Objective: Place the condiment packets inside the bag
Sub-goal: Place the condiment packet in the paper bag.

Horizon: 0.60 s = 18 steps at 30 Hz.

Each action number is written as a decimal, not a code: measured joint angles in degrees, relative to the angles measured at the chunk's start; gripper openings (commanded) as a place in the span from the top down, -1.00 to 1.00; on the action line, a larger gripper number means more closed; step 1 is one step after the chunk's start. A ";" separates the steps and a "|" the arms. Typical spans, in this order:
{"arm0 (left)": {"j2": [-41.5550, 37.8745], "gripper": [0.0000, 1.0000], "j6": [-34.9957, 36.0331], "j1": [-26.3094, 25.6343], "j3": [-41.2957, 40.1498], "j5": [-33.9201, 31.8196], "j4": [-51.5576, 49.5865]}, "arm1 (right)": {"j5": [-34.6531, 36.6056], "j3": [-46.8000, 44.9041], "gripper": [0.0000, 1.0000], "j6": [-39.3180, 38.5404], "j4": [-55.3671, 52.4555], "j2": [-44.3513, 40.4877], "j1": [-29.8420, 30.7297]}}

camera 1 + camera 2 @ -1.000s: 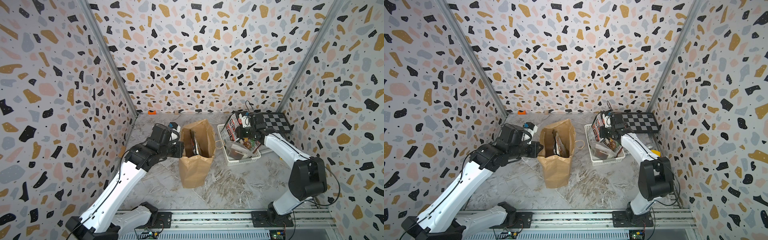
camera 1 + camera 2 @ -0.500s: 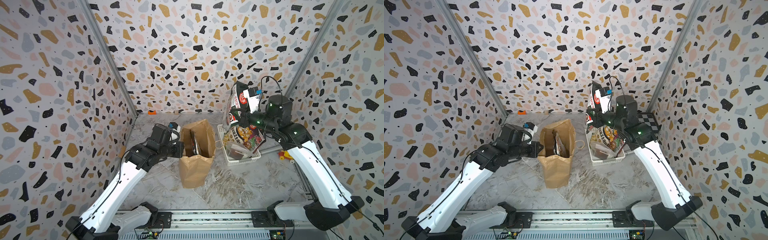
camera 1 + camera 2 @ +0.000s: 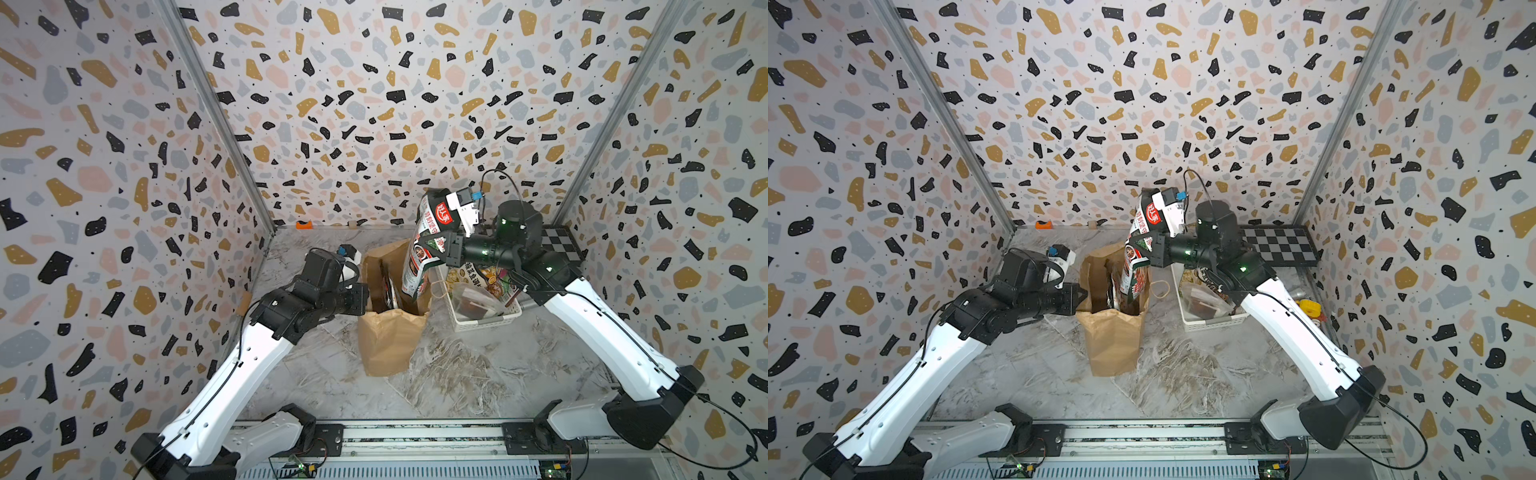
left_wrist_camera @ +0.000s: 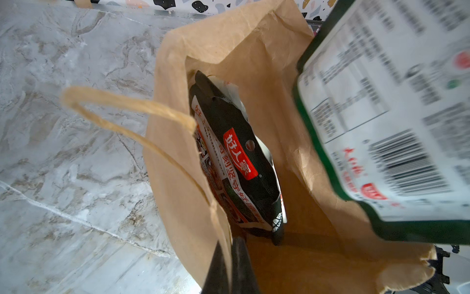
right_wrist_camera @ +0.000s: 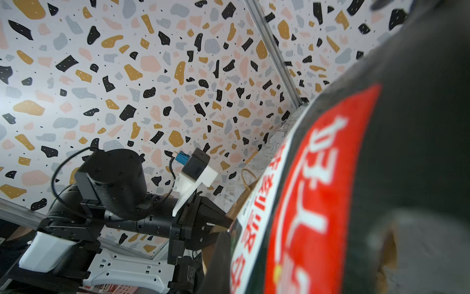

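Condiment packets are waiting in the white basket, I am seeing that much. Where is the big one hanging? (Ana)

The right tool is clamping it, jaws closed flat on its edge about halfway along. That black-and-white packet is dangling over the bag, above the side of the mouth nearer the basket. (Ben)

How is its long axis running? (Ana)

Nearly upright, tipping a little. Its red-logo end is pointing up toward the back wall, and its other end is pointing down at the opening. Both top views are showing that lower end around rim level; whether it is dipping below the rim, I cannot tell. (Ben)

And which way is it lying from the tool? (Ana)

The tool is reaching in sideways from the basket side, so the packet is hanging off its tips toward the left arm, about as much above the grip as below. (Ben)

Is the left tool helping? (Ana)

It is pinching the bag's rim on the far side from the basket, closed on the paper, holding the mouth open. Another packet is standing on edge inside, leaning toward that pinched wall. (Ben)

So what is coming? (Ana)

I am guessing a straight drop along the packet's own axis, then letting go; a lower corner snagging the rim is the worry. (Ben)
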 measured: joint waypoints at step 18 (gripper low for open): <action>-0.50 1.00 -0.02 0.02 -0.24 -0.22 -0.07 | 2.25 -10.47 1.00 5.35 14.12 4.04 7.30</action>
